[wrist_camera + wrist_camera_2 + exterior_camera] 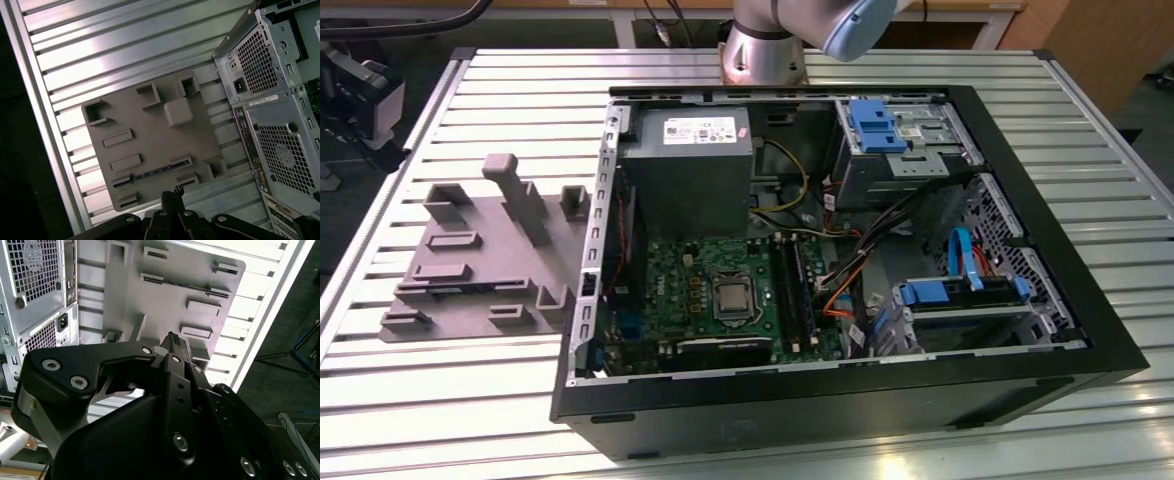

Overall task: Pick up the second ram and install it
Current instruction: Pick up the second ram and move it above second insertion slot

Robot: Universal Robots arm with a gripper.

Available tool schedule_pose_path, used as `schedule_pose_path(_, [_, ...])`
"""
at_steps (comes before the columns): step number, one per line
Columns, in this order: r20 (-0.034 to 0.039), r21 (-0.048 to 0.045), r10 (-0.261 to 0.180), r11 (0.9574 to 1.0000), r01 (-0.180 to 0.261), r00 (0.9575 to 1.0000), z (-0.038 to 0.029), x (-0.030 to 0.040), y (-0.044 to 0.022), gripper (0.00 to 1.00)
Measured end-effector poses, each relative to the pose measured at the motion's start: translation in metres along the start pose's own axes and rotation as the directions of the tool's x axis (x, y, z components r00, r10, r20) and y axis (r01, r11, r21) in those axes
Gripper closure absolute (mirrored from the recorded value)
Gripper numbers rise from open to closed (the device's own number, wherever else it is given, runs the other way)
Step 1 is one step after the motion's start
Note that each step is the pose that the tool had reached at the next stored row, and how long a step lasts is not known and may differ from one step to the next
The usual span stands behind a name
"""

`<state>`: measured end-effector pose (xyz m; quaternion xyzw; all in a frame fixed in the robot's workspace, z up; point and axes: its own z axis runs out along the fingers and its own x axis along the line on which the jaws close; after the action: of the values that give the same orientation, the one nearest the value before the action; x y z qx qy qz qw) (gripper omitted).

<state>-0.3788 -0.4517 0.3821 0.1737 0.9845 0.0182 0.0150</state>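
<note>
The ram (pixel 150 175) stands on edge in a slot of the grey holder (pixel 155 140), a thin dark blue strip with a row of small chips along it. In the second wrist view the ram (pixel 175 284) reads as a narrow dark line across the holder (pixel 165 310), between two raised blocks.

The gripper (pixel 172 194) hangs over the holder's edge, well away from the ram. In both wrist views the jaws look drawn together, with nothing between them. The gripper (pixel 172 342) points down at the holder, from well above it.

In the exterior view the holder (pixel 480 290) lies flat on the slatted metal worktop (pixel 454 380), just beside the open computer case (pixel 854 400), on the exterior view's left of it. Inside the case the green board (pixel 707 270) lies flat, with long black sockets (pixel 790 290) running along its side. The arm's base (pixel 767 45) stands behind the case.
</note>
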Motion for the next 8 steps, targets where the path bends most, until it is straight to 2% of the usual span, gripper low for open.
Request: schedule_pose_path(8, [0.0004, 0.0002, 0.01, 1.0, -0.01, 1.0, 0.0, 0.0, 0.0, 0.89])
